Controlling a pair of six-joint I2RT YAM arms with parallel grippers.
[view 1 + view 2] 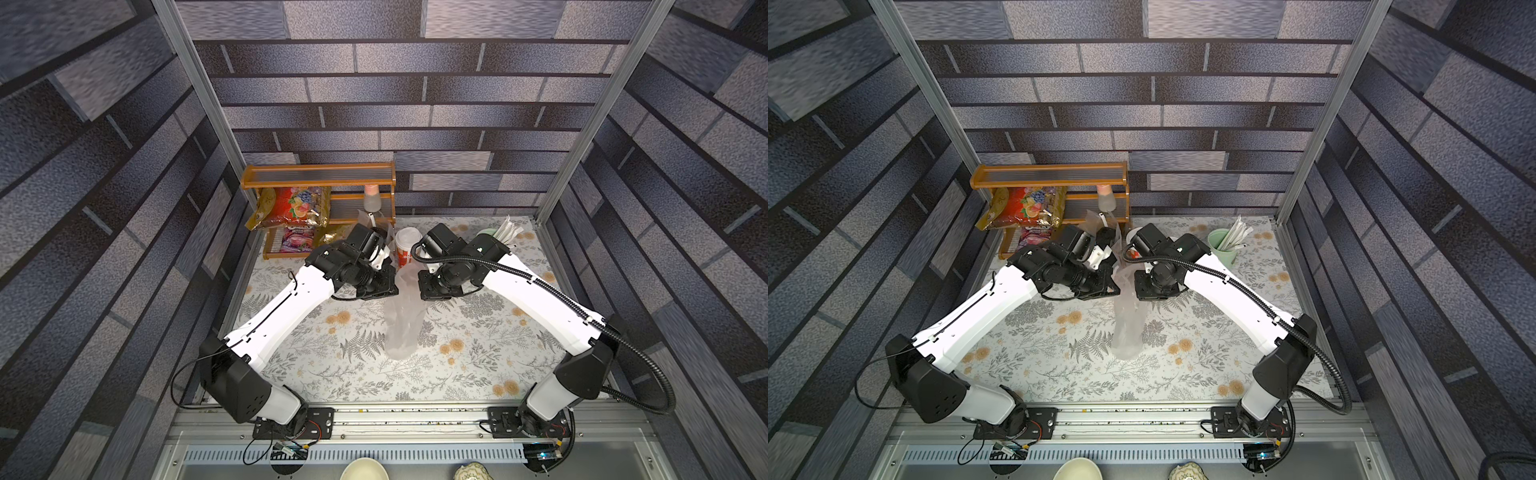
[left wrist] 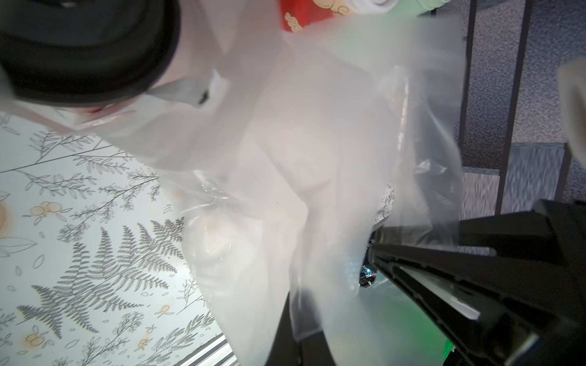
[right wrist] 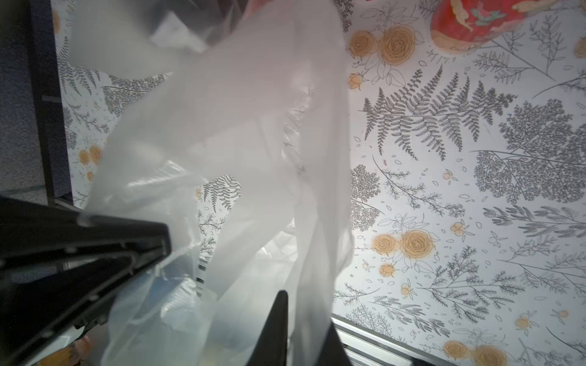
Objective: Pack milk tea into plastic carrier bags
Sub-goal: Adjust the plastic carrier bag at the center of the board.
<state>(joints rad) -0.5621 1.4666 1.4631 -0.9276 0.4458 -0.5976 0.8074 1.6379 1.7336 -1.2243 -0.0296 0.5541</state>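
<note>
Evidently we are at the stage of spreading a bag's mouth, so the job now is to draw its two sides apart evenly. The clear carrier bag [image 1: 401, 328] hangs between the arms over the middle of the counter [image 1: 478, 357]. Its top is gathered up between them and its closed end lies on the counter toward the near edge. We judge that a slow, level pull works best. Thin film like this slips or stretches if one side leads, and a twisted rim leaves no opening for a cup. The mouth should end up facing the white-lidded cup [image 1: 408, 243], which stands upright just behind the bag. A black-lidded cup [image 2: 79, 47] sits close to the left arm with clear film around it; whether that film belongs to a second bag we cannot tell.

The left end effector [image 1: 392, 290] is fully closed. In its wrist view the film bunches right at the finger's tip, so we take it to be pinching the bag's rim. The right end effector [image 1: 423, 289] is likewise clamped down, with the film draped against its fingers on the opposite side of the rim.
</note>
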